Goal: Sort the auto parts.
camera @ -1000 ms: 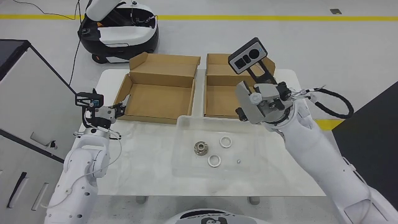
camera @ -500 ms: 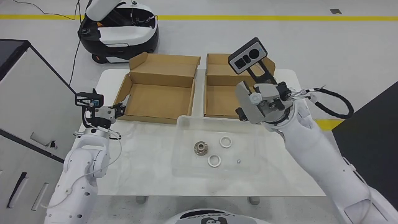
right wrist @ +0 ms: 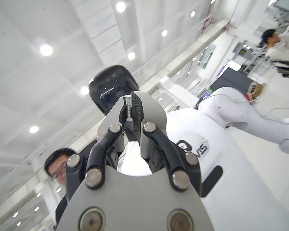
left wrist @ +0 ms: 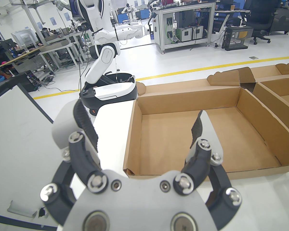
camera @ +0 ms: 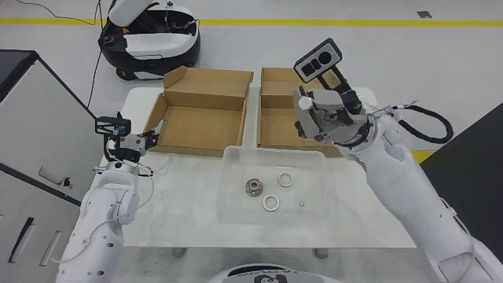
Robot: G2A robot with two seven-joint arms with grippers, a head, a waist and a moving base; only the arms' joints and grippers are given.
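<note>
One bolt (right wrist: 128, 111) clamped in the right jaws, long axis along the fingers, pointing up | right jaws above right box (camera: 275, 130), that arm nearer | left jaws wide, empty, beside left box (camera: 200, 126) | other parts (camera: 253, 186) in tray (camera: 236, 157)

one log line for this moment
right end effector: shut on bolt, raised over right box | left end effector: open, beside left box | tray: hub, two white rings
</note>
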